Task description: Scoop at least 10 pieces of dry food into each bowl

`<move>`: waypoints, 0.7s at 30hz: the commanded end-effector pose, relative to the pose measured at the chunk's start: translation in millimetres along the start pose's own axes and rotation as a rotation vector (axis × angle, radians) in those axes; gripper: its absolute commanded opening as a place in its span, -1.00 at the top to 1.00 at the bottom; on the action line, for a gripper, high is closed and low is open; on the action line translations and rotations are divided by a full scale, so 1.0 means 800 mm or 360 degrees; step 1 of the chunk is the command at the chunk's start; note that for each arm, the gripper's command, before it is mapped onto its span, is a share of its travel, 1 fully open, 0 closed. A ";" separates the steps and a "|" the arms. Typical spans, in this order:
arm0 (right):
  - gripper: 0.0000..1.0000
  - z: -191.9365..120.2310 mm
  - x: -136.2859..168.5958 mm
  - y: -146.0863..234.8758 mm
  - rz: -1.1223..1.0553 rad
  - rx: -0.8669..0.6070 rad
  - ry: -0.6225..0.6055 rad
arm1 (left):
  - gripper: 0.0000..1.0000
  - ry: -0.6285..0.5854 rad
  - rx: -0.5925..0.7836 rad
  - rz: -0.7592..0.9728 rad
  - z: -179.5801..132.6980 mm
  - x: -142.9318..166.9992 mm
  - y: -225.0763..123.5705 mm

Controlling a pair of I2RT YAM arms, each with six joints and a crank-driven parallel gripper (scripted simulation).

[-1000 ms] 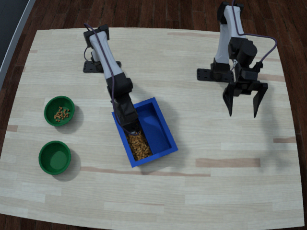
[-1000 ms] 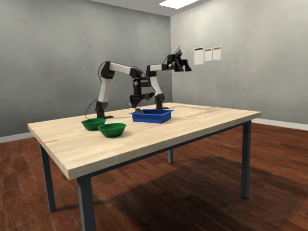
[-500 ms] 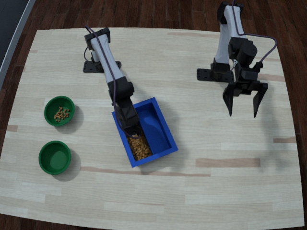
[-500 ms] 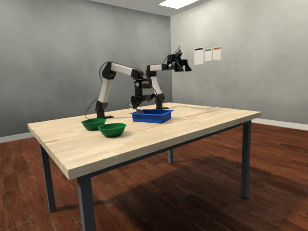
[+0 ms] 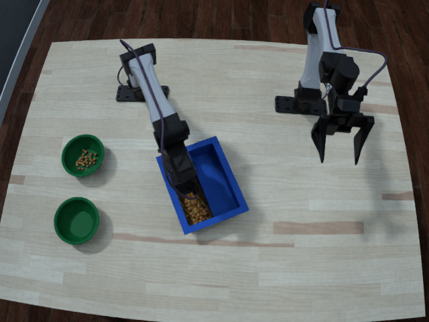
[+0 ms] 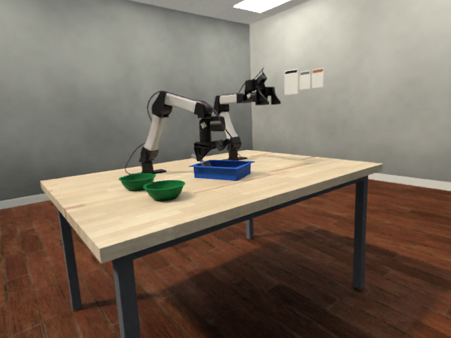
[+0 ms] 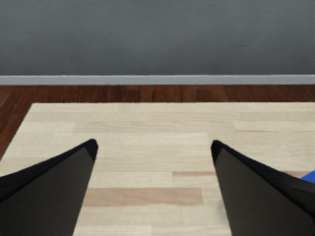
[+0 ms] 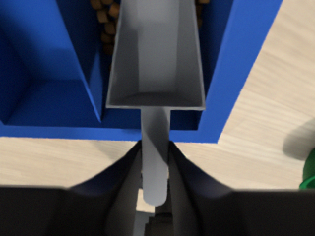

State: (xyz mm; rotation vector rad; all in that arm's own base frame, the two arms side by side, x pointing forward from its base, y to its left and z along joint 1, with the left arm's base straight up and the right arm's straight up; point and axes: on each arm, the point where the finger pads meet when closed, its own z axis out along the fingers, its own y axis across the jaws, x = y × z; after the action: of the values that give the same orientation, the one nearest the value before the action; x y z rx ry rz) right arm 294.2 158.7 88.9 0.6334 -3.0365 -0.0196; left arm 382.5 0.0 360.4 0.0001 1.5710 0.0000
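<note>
One bowl left to fill, judging by rule; found about twenty pieces in filled bowl [image 5: 69, 152] [image 6: 137, 184] [image 8: 307, 183], none visible in empty bowl [image 5: 76, 221] [image 6: 163, 192]. Kept both upright on surface [image 5: 312, 277] [image 6: 254, 192] [image 7: 133, 164] [image 8: 276, 93]. Held scoop [image 6: 206, 163] [image 8: 157, 59] by handle in right tool [image 5: 189, 188] [image 6: 198, 158] [image 8: 156, 143], narrow around it, probably to leave pan free for digging in blue box [image 5: 228, 173] [image 6: 215, 172] [image 7: 310, 178] [image 8: 236, 74] over brown food [image 5: 196, 209] [image 8: 109, 27]. Parked left tool [image 5: 339, 162] [image 6: 275, 103] [image 7: 155, 145] wide, well apart. Looked grey, flat-bottomed, slope-sided; saw no pieces in visible pan.

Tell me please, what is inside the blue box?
Brown food pieces lie in one compartment of the blue box; the other shows none. The right arm and scoop cover some food.
</note>
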 end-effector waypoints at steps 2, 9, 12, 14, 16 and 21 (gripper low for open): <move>1.00 -0.007 -0.024 -0.004 -0.0003 0.0011 -0.0093 | -1.00 -0.0062 0.0000 -0.0002 -0.003 -0.020 0.000; 1.00 -0.005 -0.031 -0.006 0.0004 0.0011 -0.0100 | -1.00 -0.0062 0.0000 -0.0002 -0.003 -0.020 0.000; 1.00 -0.018 -0.031 -0.003 -0.0002 0.0006 -0.0150 | -1.00 -0.0062 0.0000 -0.0002 -0.003 -0.020 0.000; 1.00 -0.018 -0.031 -0.002 -0.0004 -0.0003 -0.0150 | 0.45 -0.0062 0.0000 -0.0002 -0.003 -0.020 0.000; 1.00 -0.023 -0.033 -0.002 -0.0004 -0.0001 -0.0171 | 0.45 -0.0062 0.0000 -0.0002 -0.003 -0.020 0.000; 1.00 -0.023 -0.033 -0.002 -0.0004 -0.0001 -0.0171 | 0.45 -0.0062 0.0000 -0.0002 -0.003 -0.020 0.000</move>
State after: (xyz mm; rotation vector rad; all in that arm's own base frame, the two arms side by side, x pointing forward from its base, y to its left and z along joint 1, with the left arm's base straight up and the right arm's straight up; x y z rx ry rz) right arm 304.1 163.5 89.5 0.6394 -3.0562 -0.0277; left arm 382.5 0.0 360.4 0.0001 1.5710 0.0000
